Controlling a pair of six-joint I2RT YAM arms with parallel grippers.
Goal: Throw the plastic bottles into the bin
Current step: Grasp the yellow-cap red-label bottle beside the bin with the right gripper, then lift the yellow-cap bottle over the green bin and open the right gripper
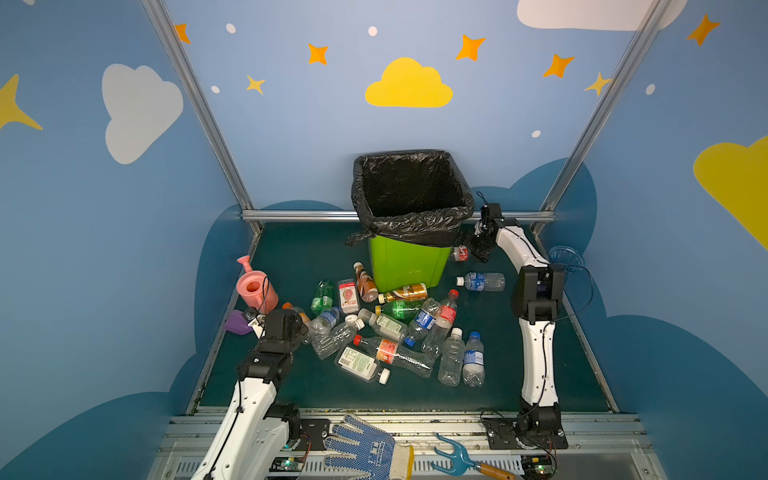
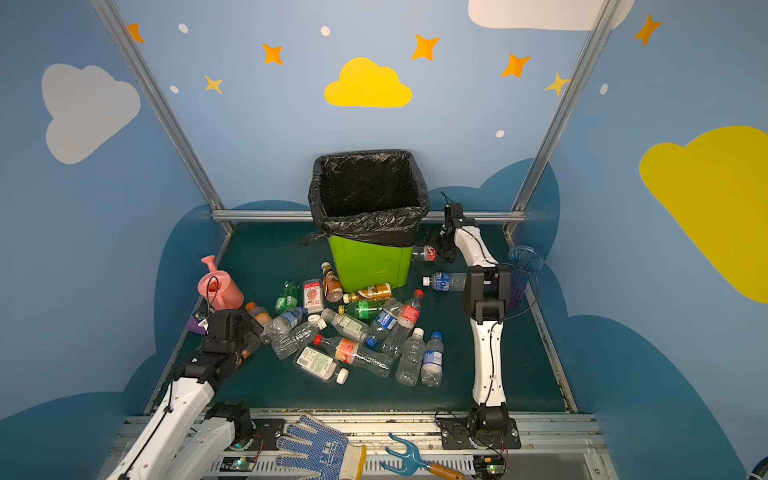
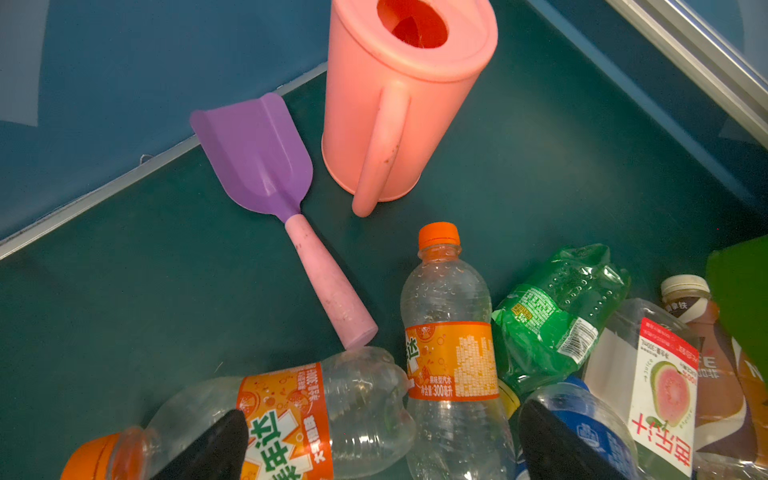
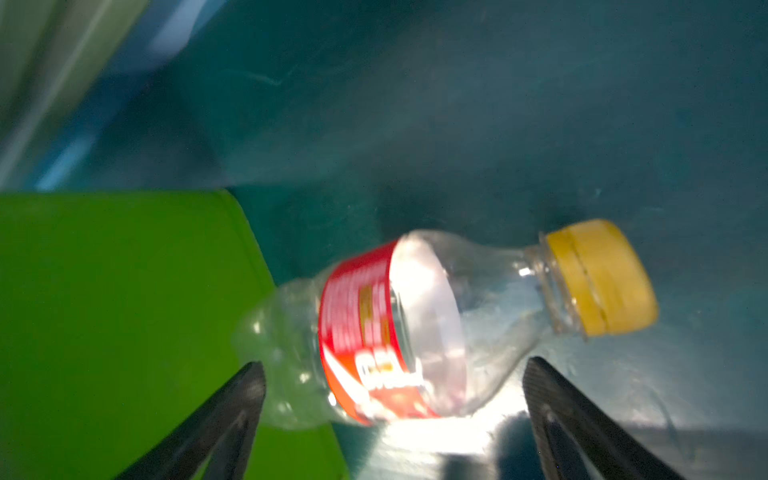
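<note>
On the dark green tabletop (image 1: pixel 291 257), the right gripper (image 4: pixel 395 368) gapes empty. A clear, red-labelled, yellow-capped plastic bottle (image 4: pixel 415 316) lies just ahead between its tips, beside the lime-green black-bagged bin (image 1: pixel 409 266), which crowds one side. The left gripper (image 3: pixel 382 411), likewise released, hangs over orange-labelled clear bottles (image 3: pixel 451 357), with a purple plastic scoop (image 3: pixel 257 158) and a pink watering can (image 3: pixel 399 104) beyond.

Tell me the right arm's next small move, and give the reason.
Probably lower the right gripper a little and shut it on the red-labelled bottle. In the right wrist view its jaws stand open, and the bottle lies on its side just ahead of them, beside the bin, not yet held.
</note>
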